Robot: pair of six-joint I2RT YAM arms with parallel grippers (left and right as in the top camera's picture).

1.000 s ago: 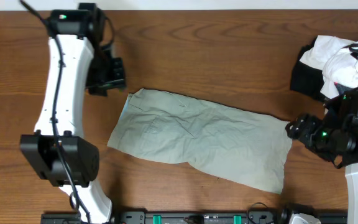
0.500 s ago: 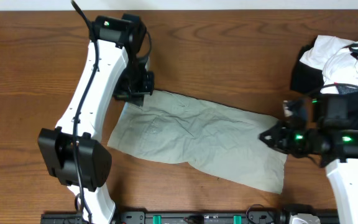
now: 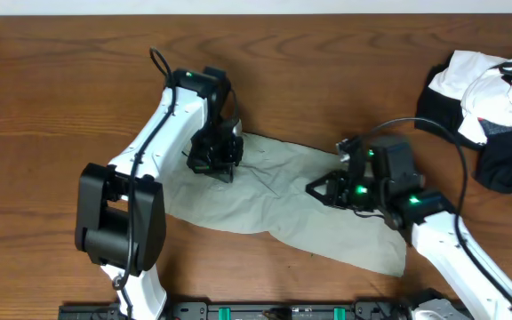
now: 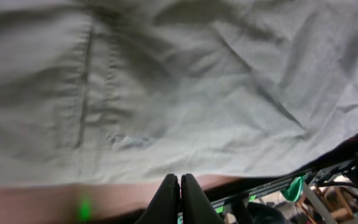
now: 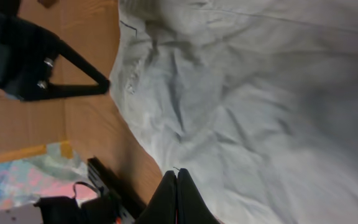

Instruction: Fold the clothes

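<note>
The clothes [image 3: 274, 204] are one grey-beige garment lying wrinkled across the middle of the wooden table, also filling the left wrist view [image 4: 197, 93] and the right wrist view [image 5: 266, 106]. My left gripper [image 3: 219, 171] is above the garment's upper left part. Its fingers are pressed together in the air, shut on nothing. My right gripper [image 3: 315, 189] is over the garment's right half, reaching left. It is shut too [image 5: 176, 175], with nothing at its tip. The garment's upper right corner is hidden under the right arm.
A heap of black and white garments [image 3: 492, 89] lies at the back right corner. A black rail with green parts [image 3: 283, 312] runs along the table's front edge. Bare wood [image 3: 327, 71] lies behind the garment.
Both arms have swung inward from the garment's ends. The left gripper shut at the upper left corner and moved down and right. The right gripper moved left from the right edge and shut.
</note>
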